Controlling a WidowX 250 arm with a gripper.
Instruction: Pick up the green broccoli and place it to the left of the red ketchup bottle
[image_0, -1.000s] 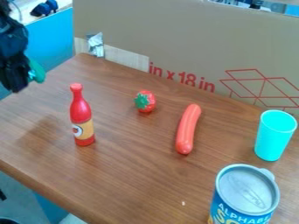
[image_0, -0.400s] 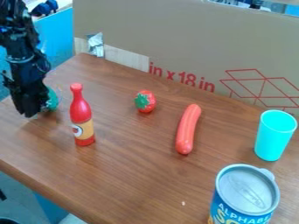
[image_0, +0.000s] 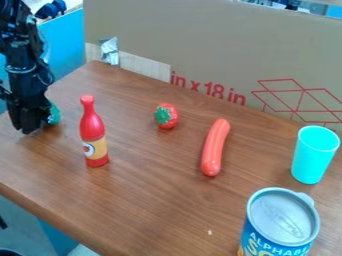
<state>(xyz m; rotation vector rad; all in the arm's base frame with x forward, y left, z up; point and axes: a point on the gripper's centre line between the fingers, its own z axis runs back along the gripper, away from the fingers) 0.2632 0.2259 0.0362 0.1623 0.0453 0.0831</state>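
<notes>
At the table's left side, the black gripper (image_0: 31, 122) hangs low over the wood, left of the red bottle. A teal-green object (image_0: 54, 115) shows at its right side, held in the gripper and mostly hidden behind it. The red bottle (image_0: 92, 131) stands upright with a tan label. Right of it sits a red strawberry (image_0: 167, 116) with green leaves, and farther right lies an orange-red sausage (image_0: 215, 147).
A cyan cup (image_0: 314, 155) stands near the right edge, and a blue soup can (image_0: 280, 225) stands at the lower right. Tall cardboard (image_0: 214, 45) runs along the back of the wooden table (image_0: 147, 195). The table's front edge slants across the lower left.
From the upper left, the gripper has come down and slightly right to the tabletop, with the teal-green object moving along. Since the middle frame it has shifted a little left.
</notes>
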